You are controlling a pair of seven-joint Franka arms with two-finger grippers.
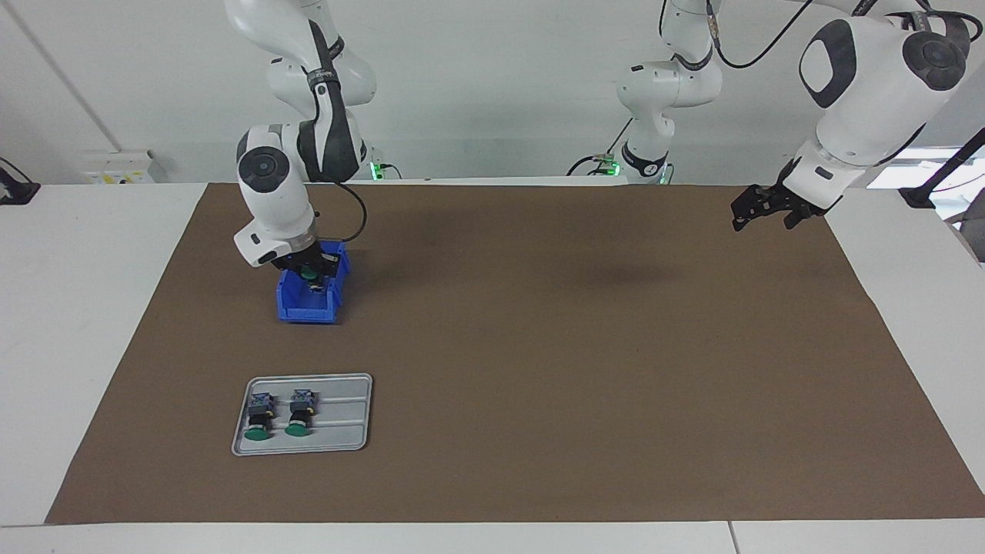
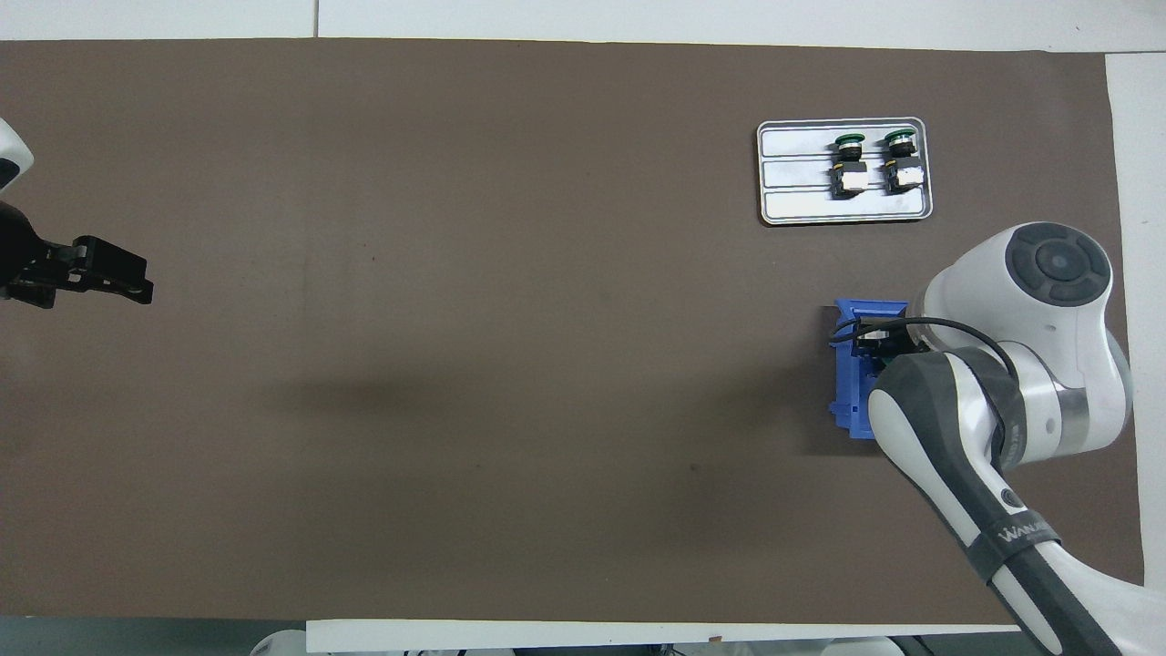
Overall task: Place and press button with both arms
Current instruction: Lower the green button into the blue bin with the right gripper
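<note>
In the facing view, a brown mat (image 1: 539,346) is seen spread over the white counter (image 1: 92,308). The right gripper (image 1: 309,275) is lowered into a blue bin (image 1: 312,296) at the right arm's end of the counter, and a button (image 1: 308,272) is pinched between its pressed-together fingers, the green cap showing just above the bin's rim; which way its long axis runs cannot be told. Farther from the robots than the bin, a grey tray (image 1: 350,415) is seen, with two more buttons (image 1: 258,417) laid flat in it side by side, near the end turned toward the right arm; their long axes run toward and away from the robots, green caps pointing away, blue-grey blocks nearer the robots. The rest of the tray is bare. The left gripper (image 1: 762,209) is held in the air over the mat's edge at the left arm's end, fingers spread, nothing in them; that arm waits. In the overhead view, the bin (image 2: 854,383) is largely covered by the right arm, and the held button is hidden. The tray (image 2: 802,205) lies farther out, its two buttons (image 2: 849,164) with caps pointing away from the robots. The left gripper (image 2: 127,278) is seen over the mat (image 2: 455,319).
</note>
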